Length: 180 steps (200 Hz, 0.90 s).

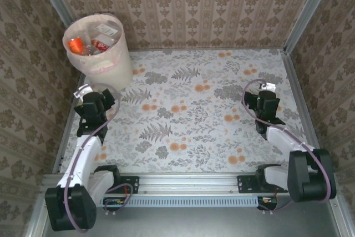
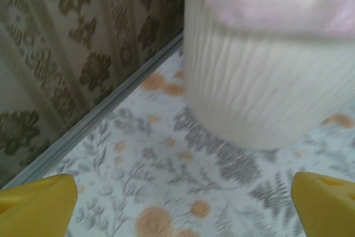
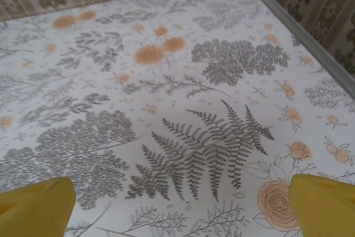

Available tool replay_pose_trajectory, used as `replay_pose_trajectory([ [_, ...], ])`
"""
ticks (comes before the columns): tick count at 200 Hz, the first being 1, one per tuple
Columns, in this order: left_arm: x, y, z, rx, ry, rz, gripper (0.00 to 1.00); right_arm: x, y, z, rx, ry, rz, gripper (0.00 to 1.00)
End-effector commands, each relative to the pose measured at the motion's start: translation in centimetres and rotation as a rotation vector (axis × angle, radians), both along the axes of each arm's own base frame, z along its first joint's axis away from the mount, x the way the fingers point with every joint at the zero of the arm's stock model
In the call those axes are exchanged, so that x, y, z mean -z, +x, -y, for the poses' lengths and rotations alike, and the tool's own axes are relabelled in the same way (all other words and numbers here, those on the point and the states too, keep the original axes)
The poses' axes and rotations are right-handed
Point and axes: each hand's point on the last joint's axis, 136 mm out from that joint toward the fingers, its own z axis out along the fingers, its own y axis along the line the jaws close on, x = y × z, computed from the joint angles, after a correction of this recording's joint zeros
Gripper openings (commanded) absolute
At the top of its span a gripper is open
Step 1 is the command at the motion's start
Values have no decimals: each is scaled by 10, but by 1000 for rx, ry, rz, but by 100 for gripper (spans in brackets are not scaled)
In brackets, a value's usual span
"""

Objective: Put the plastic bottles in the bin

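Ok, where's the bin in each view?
Top external: bin in the far left corner, at the wall.
Left wrist: bin upper right, close ahead, standing on the cloth.
Right wrist: faces the cloth near the far right corner.
Shared landmark: the floral cloth.

The tall round cream plastic bin (image 2: 260, 92) has a matt wall with fine vertical streaks. Its pale pink liner bag (image 2: 288, 9) is thin film. The clear plastic bottles (image 1: 91, 44) inside look glossy. The floral-printed table cover (image 1: 194, 109) is smooth and matt, edged by dull metal rails (image 1: 188, 180).
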Motion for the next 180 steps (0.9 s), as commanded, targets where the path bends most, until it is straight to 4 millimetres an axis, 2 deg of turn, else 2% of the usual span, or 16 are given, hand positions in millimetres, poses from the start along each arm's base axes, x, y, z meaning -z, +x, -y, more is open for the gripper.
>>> replay_pose_trajectory([
  [1, 8, 9, -6, 18, 69, 30, 100, -3, 15, -10, -96, 14, 70, 100],
  [17, 21, 15, -2, 69, 83, 27, 100, 1, 21, -16, -150, 1, 93, 100],
  [53, 46, 37, 18, 226, 133, 27, 100, -7, 29, -31, -261, 13, 191, 100],
  [56, 47, 39, 20, 237, 132, 27, 100, 3, 29, -34, -273, 18, 176, 100],
  [72, 53, 48, 28, 287, 136, 41, 100, 12, 27, -40, -315, 12, 211, 100],
  [85, 53, 53, 32, 312, 151, 70, 100, 17, 26, -38, -294, 8, 240, 100],
  [101, 55, 58, 34, 318, 163, 70, 100, 20, 29, -20, -178, 11, 189, 100],
  [129, 72, 68, 49, 391, 183, 56, 100, 23, 35, -27, -167, -56, 145, 100],
  [138, 85, 70, 54, 413, 200, 41, 100, 22, 36, -27, -171, -55, 144, 100],
  [149, 81, 76, 57, 410, 232, 43, 100, 23, 36, -27, -173, -55, 144, 100],
  [155, 88, 75, 56, 400, 215, -6, 100, 22, 36, -28, -173, -54, 143, 100],
  [180, 84, 75, 49, 351, 240, 17, 100, 23, 36, -28, -174, -55, 142, 100],
])
